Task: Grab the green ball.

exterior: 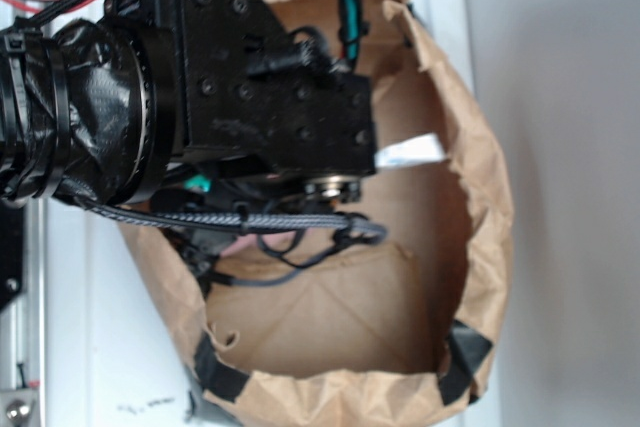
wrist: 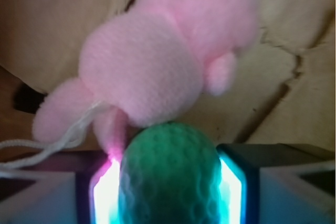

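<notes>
Gripper point(wrist: 169, 192): seen from the wrist view, closed about the ball point(wrist: 169, 174), one lit pad point(wrist: 107, 192) pressed to its left flank and the other to its right, no gap showing on either side. Ball: green, dimpled, round, so no long axis to favour; seated squarely between the pads, its crown rising just past the fingertips. Direction from hand: dead centre, nothing to reach for. Plush point(wrist: 152, 61): pink, soft, directly beyond the ball and touching or nearly touching its far crown; one pink limb down beside the left pad, contact with that pad not to be settled from the blur. White string point(wrist: 58, 140): trailing from the plush toward the left, across the front of the left finger. Paper bag point(wrist: 294, 77): brown, creased, torn in places, lying under and behind everything. Exterior view: arm point(exterior: 200, 97) reaching down into the open bag mouth, fingers and ball both hidden by the wrist body, only a sliver of pink visible below the cables point(exterior: 270, 222). Judgement: grasp looks made; remaining call is a straight lift away from the plush, back along the hand's own line. Risk, as judged: plush limb or string catching at the left pad and riding up with the ball.
</notes>
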Action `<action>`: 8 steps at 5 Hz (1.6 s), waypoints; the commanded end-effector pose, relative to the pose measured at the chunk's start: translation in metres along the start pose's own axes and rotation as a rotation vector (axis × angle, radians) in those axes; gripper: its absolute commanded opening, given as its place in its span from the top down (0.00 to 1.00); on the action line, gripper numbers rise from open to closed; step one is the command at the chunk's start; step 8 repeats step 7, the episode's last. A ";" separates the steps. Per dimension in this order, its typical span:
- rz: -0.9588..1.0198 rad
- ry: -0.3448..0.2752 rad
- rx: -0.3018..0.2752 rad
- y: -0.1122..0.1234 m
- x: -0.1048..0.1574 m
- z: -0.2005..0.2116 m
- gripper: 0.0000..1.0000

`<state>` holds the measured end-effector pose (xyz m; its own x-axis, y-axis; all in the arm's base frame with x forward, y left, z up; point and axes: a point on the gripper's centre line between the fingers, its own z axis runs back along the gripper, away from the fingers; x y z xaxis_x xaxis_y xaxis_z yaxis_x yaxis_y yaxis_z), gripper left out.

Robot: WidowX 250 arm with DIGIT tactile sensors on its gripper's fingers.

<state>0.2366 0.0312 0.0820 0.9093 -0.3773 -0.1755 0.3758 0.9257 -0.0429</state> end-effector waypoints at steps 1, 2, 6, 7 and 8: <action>0.116 -0.066 -0.082 0.007 -0.003 0.066 1.00; 0.171 -0.080 -0.141 0.008 -0.002 0.081 1.00; 0.586 -0.357 -0.058 0.000 -0.006 0.087 1.00; 0.601 -0.338 -0.076 0.004 -0.002 0.083 1.00; 0.601 -0.338 -0.076 0.004 -0.002 0.083 1.00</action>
